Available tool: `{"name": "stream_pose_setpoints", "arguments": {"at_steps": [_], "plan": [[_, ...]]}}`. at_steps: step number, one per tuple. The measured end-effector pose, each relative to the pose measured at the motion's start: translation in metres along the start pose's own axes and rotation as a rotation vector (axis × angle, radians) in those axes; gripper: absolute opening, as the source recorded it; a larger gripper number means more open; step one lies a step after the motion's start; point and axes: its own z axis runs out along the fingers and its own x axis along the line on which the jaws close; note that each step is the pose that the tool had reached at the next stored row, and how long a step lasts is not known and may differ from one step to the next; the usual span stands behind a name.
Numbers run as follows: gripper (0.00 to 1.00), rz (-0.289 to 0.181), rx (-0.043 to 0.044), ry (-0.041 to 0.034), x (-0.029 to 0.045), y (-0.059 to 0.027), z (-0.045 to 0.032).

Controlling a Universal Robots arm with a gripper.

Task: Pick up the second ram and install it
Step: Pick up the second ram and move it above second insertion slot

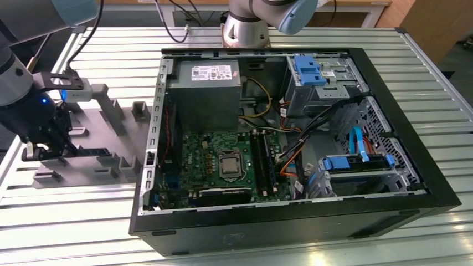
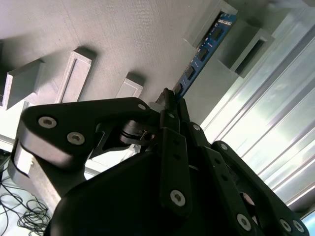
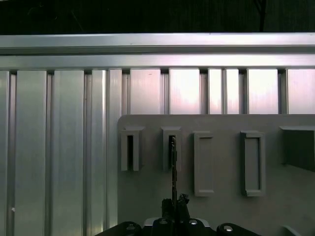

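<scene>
Several grey blocks (image 3: 196, 162), ram (image 2: 204, 51) slotted — tool (image 2: 170, 98) clamping

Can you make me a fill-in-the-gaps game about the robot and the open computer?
1. The hand is ____ on one end of the second ram.
2. The ram's other end sits in a slotted block coloured ____.
3. The hand stands at the exterior view's ____, beside the open computer case.

Missing words: shut; grey; left.
</scene>
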Motion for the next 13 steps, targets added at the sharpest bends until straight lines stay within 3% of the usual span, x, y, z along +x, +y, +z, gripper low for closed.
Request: {"name": "stream_pose_setpoints", "arguments": {"at_steps": [13], "plan": [[0.14,0.0,0.0004,-0.0003,-0.0001,-0.0001,-0.0067]]}}
